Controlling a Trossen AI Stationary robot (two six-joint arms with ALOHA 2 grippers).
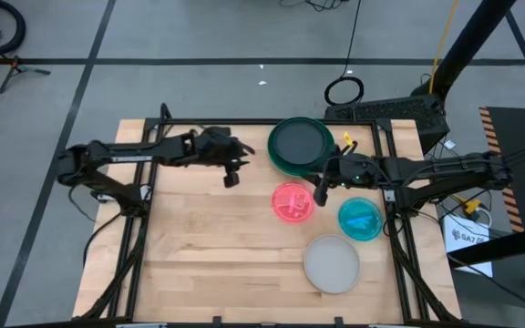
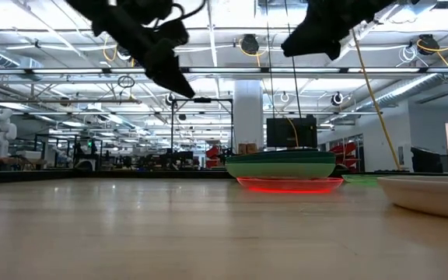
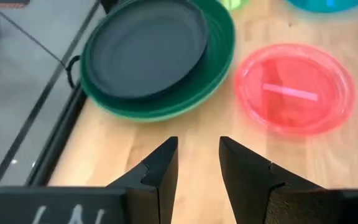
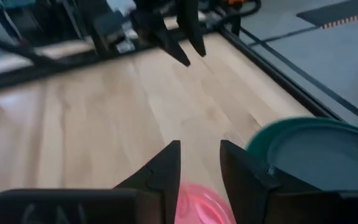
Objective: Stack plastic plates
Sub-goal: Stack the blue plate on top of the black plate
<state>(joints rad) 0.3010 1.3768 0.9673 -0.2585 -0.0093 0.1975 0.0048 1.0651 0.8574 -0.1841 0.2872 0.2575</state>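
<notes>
Two dark robot arms, black throughout.
The left gripper has wedge-shaped matte fingers; white markings show on its wrist housing.

The left half of the surface lies bare from far edge to near edge. Plates crowd the right half: a dark stack at the far edge, a pink plate, a blue plate and a white plate toward the near right corner. The right fingers hang between the stack and the pink plate.
</notes>
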